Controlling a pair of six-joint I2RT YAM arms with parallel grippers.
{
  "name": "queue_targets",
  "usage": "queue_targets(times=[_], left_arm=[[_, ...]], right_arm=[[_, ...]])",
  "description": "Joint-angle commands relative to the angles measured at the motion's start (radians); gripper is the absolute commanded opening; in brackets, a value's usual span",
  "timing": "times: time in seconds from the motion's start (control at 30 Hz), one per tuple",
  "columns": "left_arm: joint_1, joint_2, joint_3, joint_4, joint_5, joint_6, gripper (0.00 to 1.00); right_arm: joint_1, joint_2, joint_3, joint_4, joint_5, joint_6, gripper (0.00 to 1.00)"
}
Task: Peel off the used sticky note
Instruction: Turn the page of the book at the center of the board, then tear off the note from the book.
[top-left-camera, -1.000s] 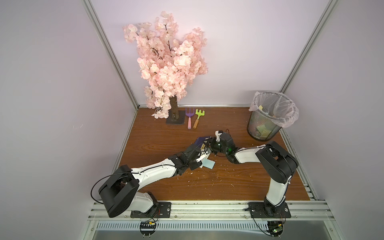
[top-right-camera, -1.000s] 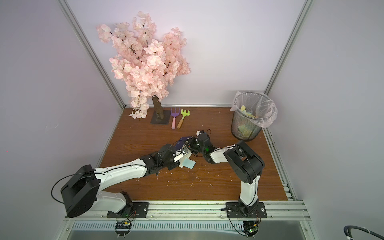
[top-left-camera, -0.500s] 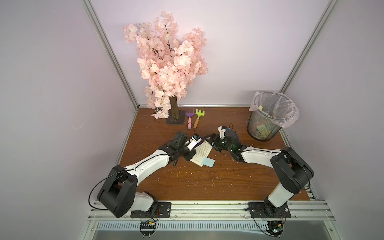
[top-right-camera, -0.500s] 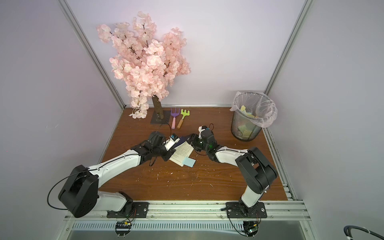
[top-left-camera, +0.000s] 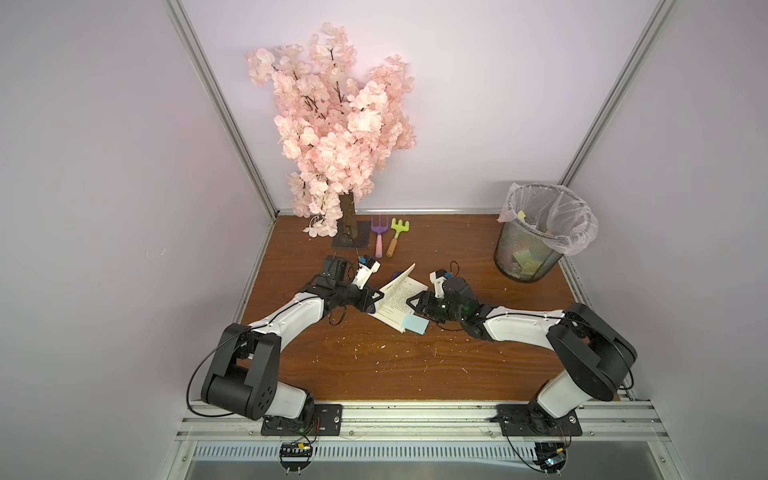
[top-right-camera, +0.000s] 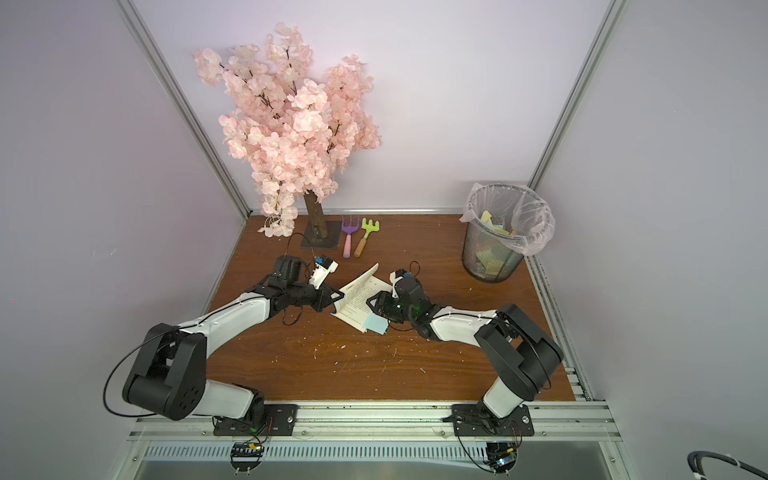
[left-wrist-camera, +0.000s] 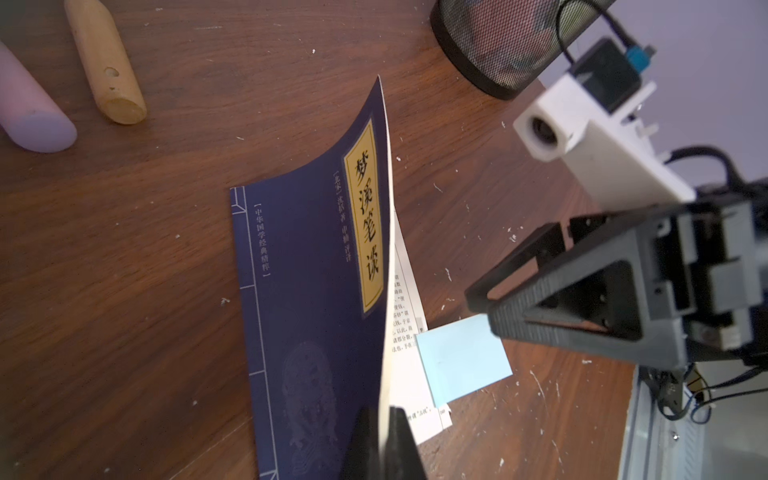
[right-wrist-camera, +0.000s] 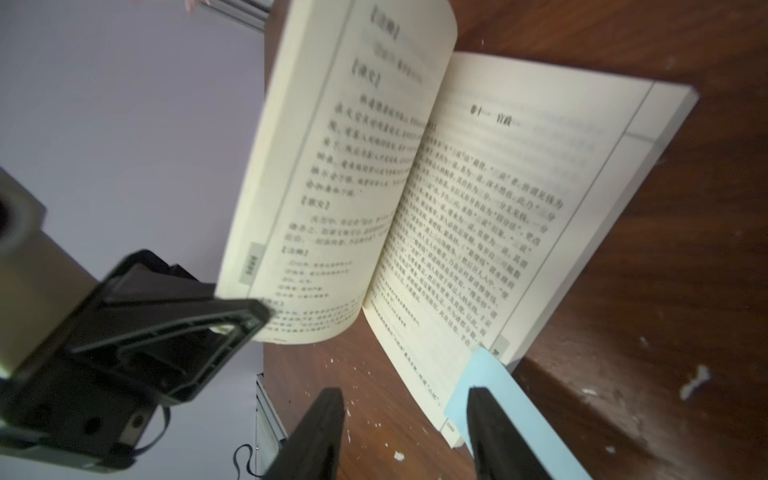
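"梦溪笔谈" on the yellow title label (left-wrist-camera: 365, 220) of the blue book cover (left-wrist-camera: 299, 270); "中华国学经典精粹" near its spine.

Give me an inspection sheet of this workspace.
Surface: wooden table, strewn with white crumbs.
Job's things: book open, one half lifted; blue note stuck at the flat page's corner.
Clutter: tree, purple rake, green rake, bin holding papers.
Tools: left tool shut on the lifted half; right tool open by the note.
Cables: black cable loops at the left arm's base.
Surroundings: lilac walls, metal frame.
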Motion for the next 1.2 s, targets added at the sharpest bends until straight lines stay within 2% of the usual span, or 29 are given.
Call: queue_targets(times=[0.0, 0.2, 0.4, 0.7, 0.83, 1.0, 1.17], left_arm=[[0.056, 0.023, -0.027, 0.037, 0.055, -0.042, 0.01], [0.106, 0.056, -0.037, 0.056, 0.085, -0.062, 0.01], [0.115, 0.08, -0.037, 0.079, 0.055, -0.089, 0.01], [0.127, 0.112, -0.034, 0.073, 0.041, -0.099, 0.01], [0.131, 0.122, -0.034, 0.072, 0.037, -0.101, 0.01], [0.135, 0.127, -0.035, 0.072, 0.038, -0.102, 0.01], [0.14, 0.118, -0.032, 0.07, 0.032, -0.107, 0.01]], right_arm=[[0.013, -0.032, -0.009, -0.036, 0.052, -0.053, 0.52], [0.013, -0.123, -0.07, -0.138, 0.108, -0.106, 0.55], [0.019, -0.144, -0.159, -0.078, 0.065, -0.056, 0.55], [0.064, -0.023, -0.177, 0.094, 0.002, 0.033, 0.53], [0.069, 0.051, -0.179, 0.239, -0.042, 0.103, 0.51], [0.069, 0.121, -0.168, 0.358, -0.056, 0.163, 0.37], [0.05, 0.109, -0.172, 0.327, -0.045, 0.15, 0.05]])
